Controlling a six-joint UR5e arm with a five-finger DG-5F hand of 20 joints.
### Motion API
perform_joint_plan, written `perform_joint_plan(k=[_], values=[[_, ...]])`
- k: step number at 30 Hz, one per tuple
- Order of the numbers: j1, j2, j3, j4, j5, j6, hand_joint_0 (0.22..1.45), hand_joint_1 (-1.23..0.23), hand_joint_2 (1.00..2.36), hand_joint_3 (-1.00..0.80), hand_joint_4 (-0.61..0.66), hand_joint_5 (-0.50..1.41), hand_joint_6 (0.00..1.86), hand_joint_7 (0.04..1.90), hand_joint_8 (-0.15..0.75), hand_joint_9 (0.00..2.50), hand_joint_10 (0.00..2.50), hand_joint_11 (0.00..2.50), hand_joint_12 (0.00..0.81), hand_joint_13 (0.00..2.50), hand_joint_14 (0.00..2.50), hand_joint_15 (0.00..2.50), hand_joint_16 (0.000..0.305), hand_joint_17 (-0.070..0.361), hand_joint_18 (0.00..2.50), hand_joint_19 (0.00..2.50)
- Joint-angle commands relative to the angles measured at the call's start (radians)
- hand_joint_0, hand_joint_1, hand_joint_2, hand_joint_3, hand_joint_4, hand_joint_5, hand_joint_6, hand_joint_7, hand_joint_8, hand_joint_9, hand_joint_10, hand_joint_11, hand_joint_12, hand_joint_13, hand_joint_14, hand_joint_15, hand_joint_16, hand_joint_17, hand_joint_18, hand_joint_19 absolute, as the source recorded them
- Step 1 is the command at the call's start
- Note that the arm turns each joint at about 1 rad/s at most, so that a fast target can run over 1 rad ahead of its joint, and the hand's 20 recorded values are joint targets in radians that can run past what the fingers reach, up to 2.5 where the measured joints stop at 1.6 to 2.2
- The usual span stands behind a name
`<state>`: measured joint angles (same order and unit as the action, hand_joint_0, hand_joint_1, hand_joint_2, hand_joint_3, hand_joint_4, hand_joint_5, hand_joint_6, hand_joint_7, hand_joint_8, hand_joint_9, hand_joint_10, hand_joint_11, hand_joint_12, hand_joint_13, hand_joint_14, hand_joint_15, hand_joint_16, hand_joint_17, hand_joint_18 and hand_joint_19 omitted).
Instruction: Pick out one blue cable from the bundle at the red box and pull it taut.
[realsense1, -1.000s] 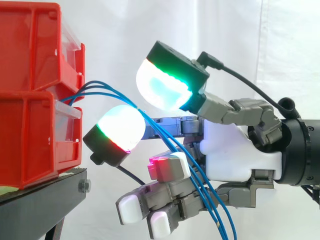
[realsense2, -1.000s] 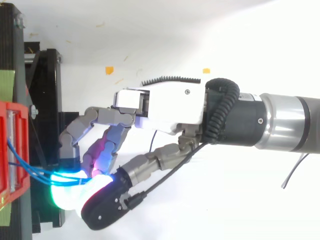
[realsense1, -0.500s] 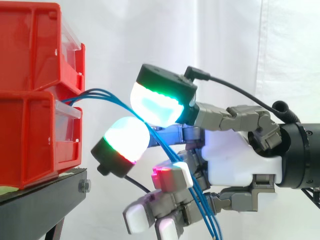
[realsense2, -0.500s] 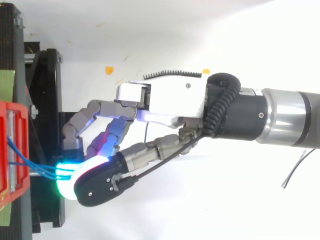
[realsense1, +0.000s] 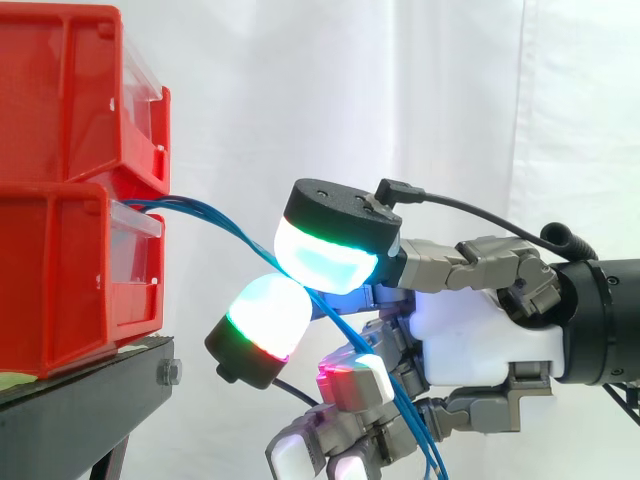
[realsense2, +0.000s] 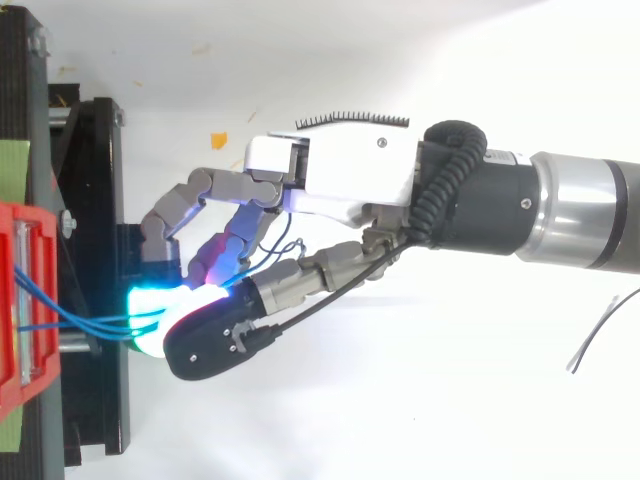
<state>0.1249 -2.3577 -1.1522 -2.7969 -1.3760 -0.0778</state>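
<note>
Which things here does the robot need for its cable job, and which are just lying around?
For the job: blue cables, red box, hand with fingers pinching the cables.
Just lying about: black stand, white curtain, orange scrap.

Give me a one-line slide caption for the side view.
Robot hand pinches blue cables between its glowing pads, just off the stacked red bins.

we see two bins (realsense1: 70, 200) stacked on the stand (realsense1: 90, 400) at the left, the cables (realsense1: 215, 213) running from between them rightward and down, pinched between the fingers (realsense1: 325, 255) of the hand (realsense1: 480, 330) at the right.
</note>
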Motion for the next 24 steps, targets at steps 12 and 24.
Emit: perform_joint_plan(k=[12, 24], values=[[-0.004, 0.000, 0.035, -0.036, 0.002, -0.007, 0.76, -0.84, 1.00, -0.50, -0.22, -0.12, 0.96, 1.05, 0.276, 1.23, 0.03, 0.96, 0.296, 0.86, 0.02, 0.48, 0.043, 0.097, 0.81, 0.63], [-0.005, 0.000, 0.039, -0.047, -0.005, -0.007, 0.51, -0.81, 1.00, -0.50, 0.00, -0.11, 0.92, 0.82, 0.286, 1.27, 0.03, 0.96, 0.317, 0.89, 0.02, 0.48, 0.047, 0.105, 0.84, 0.64]])
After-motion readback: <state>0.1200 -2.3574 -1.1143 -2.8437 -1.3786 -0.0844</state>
